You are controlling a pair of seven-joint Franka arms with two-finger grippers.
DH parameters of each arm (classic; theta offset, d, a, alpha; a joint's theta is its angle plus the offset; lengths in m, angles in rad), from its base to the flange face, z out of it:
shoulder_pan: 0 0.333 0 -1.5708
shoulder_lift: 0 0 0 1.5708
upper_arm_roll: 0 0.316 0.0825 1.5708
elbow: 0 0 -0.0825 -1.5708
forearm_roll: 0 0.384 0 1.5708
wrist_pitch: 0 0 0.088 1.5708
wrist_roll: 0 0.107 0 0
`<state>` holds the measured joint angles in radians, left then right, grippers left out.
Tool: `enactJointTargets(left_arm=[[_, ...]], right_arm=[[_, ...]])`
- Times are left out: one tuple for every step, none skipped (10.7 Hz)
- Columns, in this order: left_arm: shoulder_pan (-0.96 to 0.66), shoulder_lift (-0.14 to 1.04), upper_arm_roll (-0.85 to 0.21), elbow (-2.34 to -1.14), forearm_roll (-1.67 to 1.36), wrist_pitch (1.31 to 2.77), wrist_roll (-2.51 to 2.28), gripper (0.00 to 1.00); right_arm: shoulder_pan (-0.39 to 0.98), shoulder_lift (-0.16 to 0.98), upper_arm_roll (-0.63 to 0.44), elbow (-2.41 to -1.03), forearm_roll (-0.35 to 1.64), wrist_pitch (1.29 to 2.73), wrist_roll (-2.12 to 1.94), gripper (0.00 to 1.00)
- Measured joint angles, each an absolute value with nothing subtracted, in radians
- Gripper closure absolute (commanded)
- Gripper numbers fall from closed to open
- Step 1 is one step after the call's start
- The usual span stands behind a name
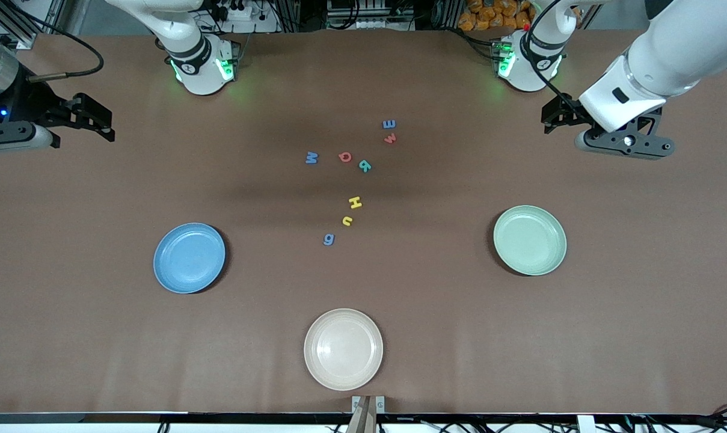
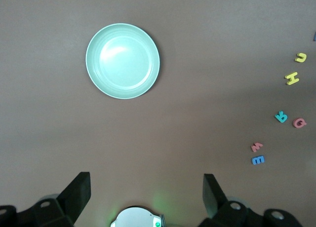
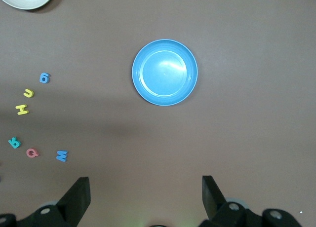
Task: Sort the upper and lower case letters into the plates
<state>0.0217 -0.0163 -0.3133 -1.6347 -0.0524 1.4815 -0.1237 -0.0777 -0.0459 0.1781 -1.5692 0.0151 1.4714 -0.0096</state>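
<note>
Nearest the camera, a cream plate (image 1: 343, 349), no part of the sorting. Farther up, blue plate (image 1: 189, 257) and green plate (image 1: 530, 240), both bare; eight foam letters (image 1: 351, 180) loose between them. Left gripper (image 1: 585, 120) and right gripper (image 1: 80, 117) spread, holding nothing, over the table's ends. Best to drop straight onto one outlying letter, pinching low. Wide open cloth all around.
</note>
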Motion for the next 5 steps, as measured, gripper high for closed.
enactJointTargets(left_arm=[[0.021, -0.009, -0.326, -1.636, -0.052, 1.493, -0.124, 0.00], [0.020, -0.001, -0.343, -1.636, -0.053, 1.504, -0.124, 0.00], [0.017, 0.007, -0.357, -1.636, -0.056, 1.517, -0.124, 0.00], [0.012, 0.018, -0.370, -1.637, -0.063, 1.536, -0.131, 0.00], [0.003, 0.036, -0.384, -1.638, -0.067, 1.558, -0.160, 0.00]], right_arm=[[-0.078, -0.045, 0.178, -1.569, 0.015, 1.472, -0.010, 0.00], [-0.078, -0.045, 0.177, -1.569, 0.015, 1.477, -0.010, 0.00], [-0.078, -0.045, 0.177, -1.569, 0.015, 1.487, -0.010, 0.00], [-0.078, -0.045, 0.177, -1.569, 0.015, 1.493, -0.010, 0.00], [-0.078, -0.045, 0.177, -1.570, 0.015, 1.493, -0.009, 0.00]])
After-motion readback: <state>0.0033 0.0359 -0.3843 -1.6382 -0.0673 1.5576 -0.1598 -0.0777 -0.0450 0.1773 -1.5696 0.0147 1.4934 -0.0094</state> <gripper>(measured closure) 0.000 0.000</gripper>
